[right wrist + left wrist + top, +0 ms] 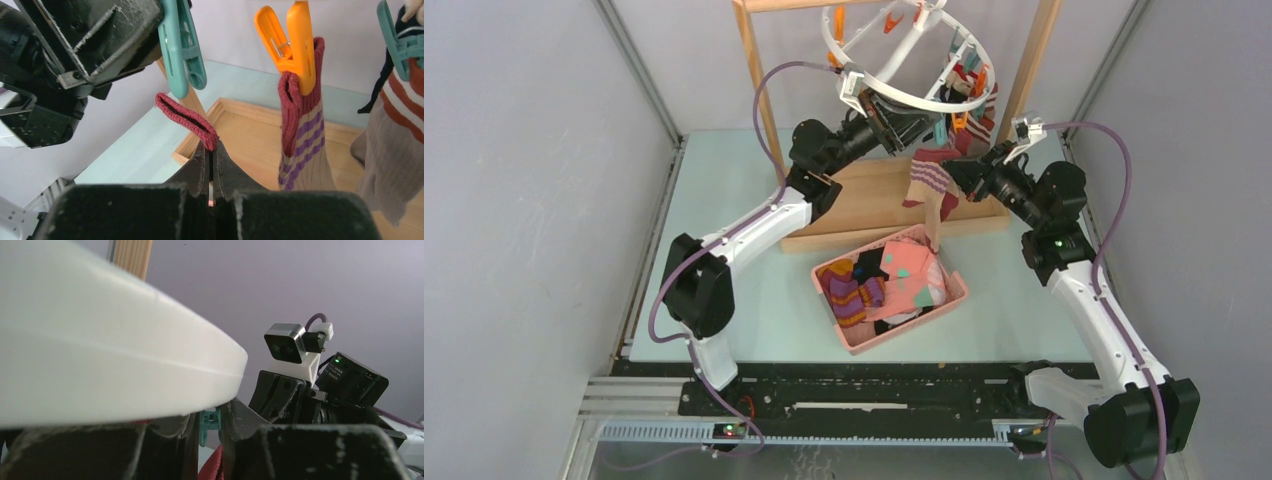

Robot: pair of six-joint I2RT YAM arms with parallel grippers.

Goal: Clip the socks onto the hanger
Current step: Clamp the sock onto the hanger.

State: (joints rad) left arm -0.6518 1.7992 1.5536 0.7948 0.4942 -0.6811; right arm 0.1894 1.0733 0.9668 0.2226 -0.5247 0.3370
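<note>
Open gap ran between teal clip [182,50] and hung sock [300,135] under orange clip [292,40]; my right gripper [211,167], pinching maroon sock [187,120], sat just below it. My left gripper [210,422] crowded the teal clip's left side, white ring [100,350] close over its fingers. Basket [894,338] took the low middle; bare table [774,310] lay to its left.

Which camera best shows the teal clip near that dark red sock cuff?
The right wrist view: the teal clip hangs large and sharp. The top view shows it tiny under the ring; the left wrist view shows only a teal sliver low in frame.
</note>
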